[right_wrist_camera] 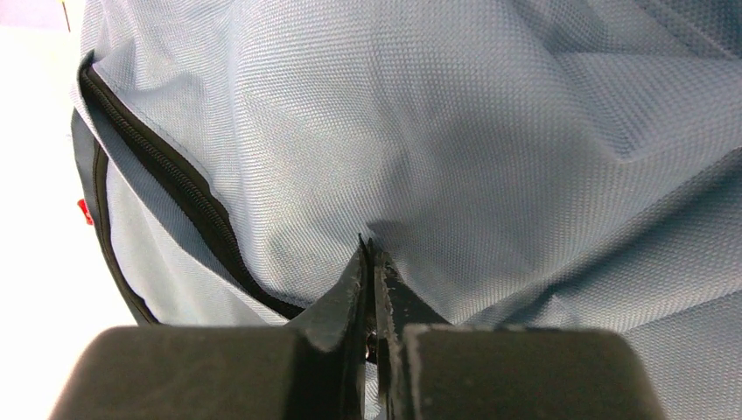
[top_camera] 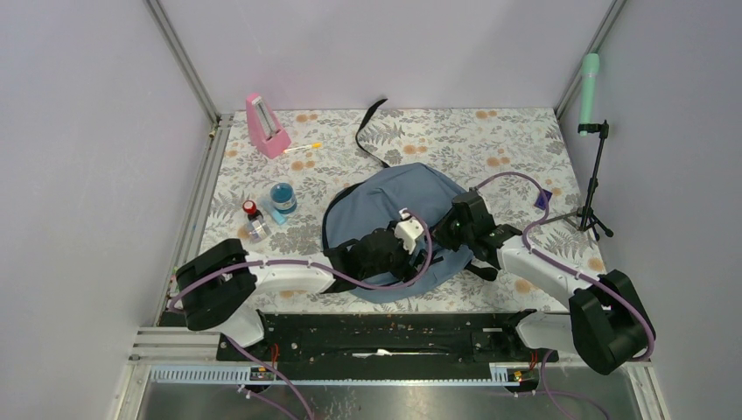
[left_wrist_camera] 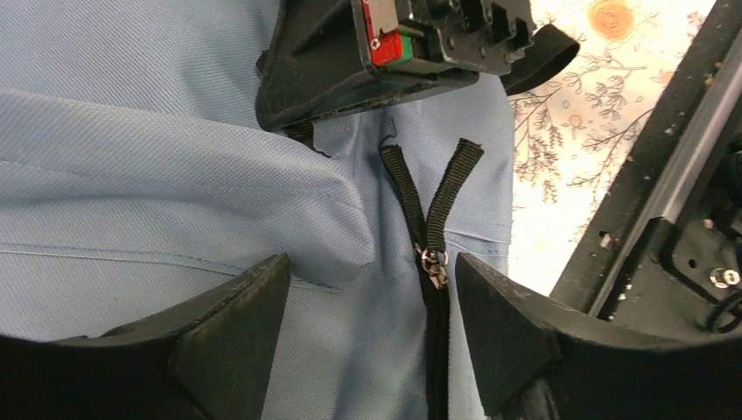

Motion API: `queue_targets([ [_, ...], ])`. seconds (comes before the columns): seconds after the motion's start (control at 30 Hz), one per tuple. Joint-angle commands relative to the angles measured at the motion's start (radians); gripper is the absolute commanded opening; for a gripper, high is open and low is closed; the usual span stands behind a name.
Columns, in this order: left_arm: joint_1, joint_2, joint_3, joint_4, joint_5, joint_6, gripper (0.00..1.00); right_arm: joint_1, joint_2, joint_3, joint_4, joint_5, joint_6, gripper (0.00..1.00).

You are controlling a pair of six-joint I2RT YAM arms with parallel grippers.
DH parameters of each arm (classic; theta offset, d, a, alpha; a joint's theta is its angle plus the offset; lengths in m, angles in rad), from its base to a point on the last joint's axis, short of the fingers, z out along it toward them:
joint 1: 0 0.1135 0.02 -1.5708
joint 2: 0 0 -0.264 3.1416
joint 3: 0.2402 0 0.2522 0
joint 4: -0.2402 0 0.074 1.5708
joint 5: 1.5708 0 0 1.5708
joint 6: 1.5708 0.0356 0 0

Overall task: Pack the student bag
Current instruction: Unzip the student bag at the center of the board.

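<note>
While the student bag (top_camera: 385, 201) lies flat on the floral desk (top_camera: 490, 140), midway between the left and right edges and close to the near edge, both arms reach over it. The left gripper (left_wrist_camera: 369, 284) hangs spread open just above the grey-blue fabric, its fingers (left_wrist_camera: 236, 306) on either side of the black zipper (left_wrist_camera: 436, 350). The metal slider (left_wrist_camera: 433, 261) sits between them, touched by neither. Past the slider the two zipper tapes part in a short V. The right gripper (right_wrist_camera: 372, 258) is closed tight, pinching a pucker of the bag's fabric near that zipper end. A black strap (top_camera: 372, 131) trails toward the far edge. Near the far left corner stands a pink metronome (top_camera: 266, 125). A blue-lidded jar (top_camera: 283, 198) and a small red-capped bottle (top_camera: 253, 217) sit by the left edge.
</note>
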Motion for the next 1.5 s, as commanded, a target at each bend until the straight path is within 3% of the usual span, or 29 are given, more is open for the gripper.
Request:
queue_targets([
  [0.0, 0.001, 0.016, 0.031, 0.095, -0.056, 0.062, 0.67, 0.001, -0.026, 0.018, 0.017, -0.009, -0.001, 0.0],
  [0.2, 0.001, 0.049, 0.031, 0.124, -0.063, 0.087, 0.48, 0.002, -0.073, 0.027, -0.011, -0.004, -0.013, 0.0],
  [0.57, 0.0, 0.068, -0.006, 0.161, -0.044, 0.072, 0.0, 0.024, -0.094, 0.138, -0.134, 0.049, -0.104, 0.0],
  [1.47, -0.046, 0.039, -0.133, 0.232, -0.039, 0.004, 0.0, 0.081, 0.162, 0.423, -0.18, 0.073, -0.143, 0.0],
])
